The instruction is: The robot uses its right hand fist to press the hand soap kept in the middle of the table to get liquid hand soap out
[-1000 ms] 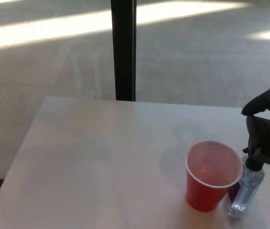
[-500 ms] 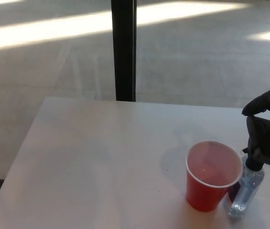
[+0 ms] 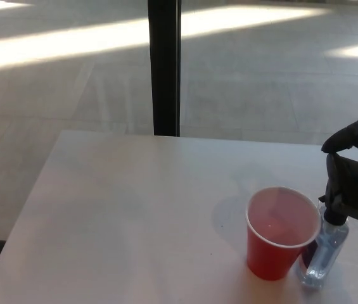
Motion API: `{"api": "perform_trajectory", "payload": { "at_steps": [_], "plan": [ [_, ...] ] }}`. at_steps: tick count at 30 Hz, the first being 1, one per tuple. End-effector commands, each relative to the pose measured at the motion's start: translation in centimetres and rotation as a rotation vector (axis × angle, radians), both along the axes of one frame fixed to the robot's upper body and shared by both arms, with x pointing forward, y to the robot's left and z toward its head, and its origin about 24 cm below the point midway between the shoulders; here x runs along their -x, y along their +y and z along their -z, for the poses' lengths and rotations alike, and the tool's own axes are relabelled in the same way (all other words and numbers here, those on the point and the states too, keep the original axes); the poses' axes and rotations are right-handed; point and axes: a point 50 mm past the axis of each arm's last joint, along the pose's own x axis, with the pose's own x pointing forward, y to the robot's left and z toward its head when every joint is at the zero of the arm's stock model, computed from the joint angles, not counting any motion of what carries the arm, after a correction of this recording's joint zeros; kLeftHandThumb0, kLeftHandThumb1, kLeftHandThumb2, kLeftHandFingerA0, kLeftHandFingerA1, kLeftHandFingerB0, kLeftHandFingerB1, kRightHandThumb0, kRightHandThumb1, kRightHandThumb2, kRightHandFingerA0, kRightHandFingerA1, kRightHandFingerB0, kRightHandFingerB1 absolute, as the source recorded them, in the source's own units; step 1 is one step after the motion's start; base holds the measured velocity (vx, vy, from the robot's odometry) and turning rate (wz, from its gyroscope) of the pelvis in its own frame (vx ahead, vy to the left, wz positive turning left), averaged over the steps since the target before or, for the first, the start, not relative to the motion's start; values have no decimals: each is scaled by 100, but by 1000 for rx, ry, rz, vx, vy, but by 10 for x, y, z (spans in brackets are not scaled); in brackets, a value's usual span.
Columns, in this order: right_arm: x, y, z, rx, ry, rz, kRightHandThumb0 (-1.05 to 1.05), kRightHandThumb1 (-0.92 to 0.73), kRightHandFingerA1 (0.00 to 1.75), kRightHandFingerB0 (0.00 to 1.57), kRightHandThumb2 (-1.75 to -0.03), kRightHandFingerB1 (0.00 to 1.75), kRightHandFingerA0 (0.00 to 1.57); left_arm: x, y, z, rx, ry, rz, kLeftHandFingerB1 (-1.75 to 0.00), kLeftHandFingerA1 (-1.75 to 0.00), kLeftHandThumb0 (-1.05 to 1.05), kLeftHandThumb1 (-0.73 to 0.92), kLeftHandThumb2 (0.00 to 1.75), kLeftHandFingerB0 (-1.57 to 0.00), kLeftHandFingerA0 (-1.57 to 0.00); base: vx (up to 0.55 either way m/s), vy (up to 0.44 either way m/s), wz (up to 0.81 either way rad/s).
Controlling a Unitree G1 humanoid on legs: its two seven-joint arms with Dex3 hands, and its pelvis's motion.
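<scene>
At the right edge of the worktop (image 3: 121, 209), the robot's right hand (image 3: 355, 174) is cut off by the frame, so only part of it shows: a dark thumb-like piece arched on top and thick black fingers (image 3: 346, 190) below it. The fingers look curled in toward one another, bunched over the top of the soap bottle (image 3: 321, 250), though whether they form a full fist cannot be told, since the outer part of the hand lies outside the picture. The pump head of the bottle is hidden in the black of the hand; I cannot tell whether the hand is pressing on it or only resting against it. The left hand does not show in the head view.

The soap bottle stands upright near the worktop's near right corner. It is a small clear plastic bottle, its liquid pale bluish and see-through, with a dark neck and pump at the top that merges with the hand. Its lower left side is covered by a red paper cup (image 3: 282, 231), which stands just beside it, touching or nearly so; the gap is too dark to make out. The cup is upright, with a white rim and a pinkish inside; whether anything lies in it is hard to tell.

The worktop is white and its near edge is cut off by the bottom of the frame. Beyond its far edge a black post (image 3: 164, 66) rises from a grey floor (image 3: 261, 82) streaked with bright light.
</scene>
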Motion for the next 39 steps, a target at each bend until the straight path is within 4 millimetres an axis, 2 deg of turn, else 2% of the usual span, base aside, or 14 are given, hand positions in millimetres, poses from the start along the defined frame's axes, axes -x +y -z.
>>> {"api": "perform_trajectory", "payload": {
  "at_steps": [1,2,7,14,15,19,20,24,25,29,32,35,38,39],
  "plan": [
    [11,-6,66,25,344,47,-30,-65,175,63,-100,169,102,-2,6,-6,-16,-1,-16,-140,-175,0,50,126,-65,-98,0,0,0],
    [12,-6,67,26,349,49,-30,-64,175,64,-100,167,102,-2,6,-6,-18,-2,-10,-130,-164,9,45,134,-89,-127,0,0,0],
    [13,-4,71,42,349,41,-28,-63,175,66,-103,165,103,-4,6,-8,-21,-6,3,-127,-171,6,51,137,-86,-138,0,0,0],
    [14,-1,67,77,348,15,-30,-64,175,67,-101,165,103,-5,6,-7,-22,3,-2,-123,-168,1,51,133,-82,-133,0,0,0],
    [14,0,64,97,343,12,-30,-64,175,66,-102,165,103,-5,6,-7,-26,3,4,-133,-175,2,48,130,-70,-105,0,0,0],
    [12,0,54,103,326,-4,-31,-64,175,73,-102,152,98,-5,6,-8,-28,4,4,-115,-167,-5,55,130,-73,-131,0,0,0],
    [11,0,51,107,310,-13,-31,-65,175,74,-102,151,99,-4,6,-8,-30,7,5,-119,-175,0,54,125,-64,-101,0,0,0],
    [8,2,28,92,251,-46,-29,-63,175,76,-104,147,100,-3,5,-6,-30,13,14,-134,-167,1,48,136,-97,-135,0,0,0],
    [7,3,22,87,243,-45,-29,-63,175,76,-103,148,99,-2,5,-6,-27,22,8,-138,-175,-2,48,131,-73,-107,0,0,0],
    [4,7,3,75,176,-73,-26,-66,175,60,-100,168,99,-2,5,-6,-22,14,-7,-112,-169,1,49,132,-62,-121,0,0,0],
    [1,9,-13,72,139,-83,-26,-68,175,63,-97,166,99,-2,5,-6,-29,21,1,-135,-175,-2,48,131,-69,-101,0,0,0],
    [-1,10,-28,82,93,-75,-26,-61,175,74,-109,154,99,1,4,-5,-23,17,3,-131,-169,7,49,135,-91,-131,0,0,0],
    [-1,10,-38,56,73,-75,-27,-59,175,77,-111,150,101,2,4,-4,-22,24,-15,-135,-175,6,49,135,-74,-100,0,0,0],
    [-1,10,-46,26,40,-75,-27,-59,175,76,-109,150,101,3,4,-3,-23,24,-3,-134,-175,4,44,141,-83,-117,0,0,0]
  ]
}}
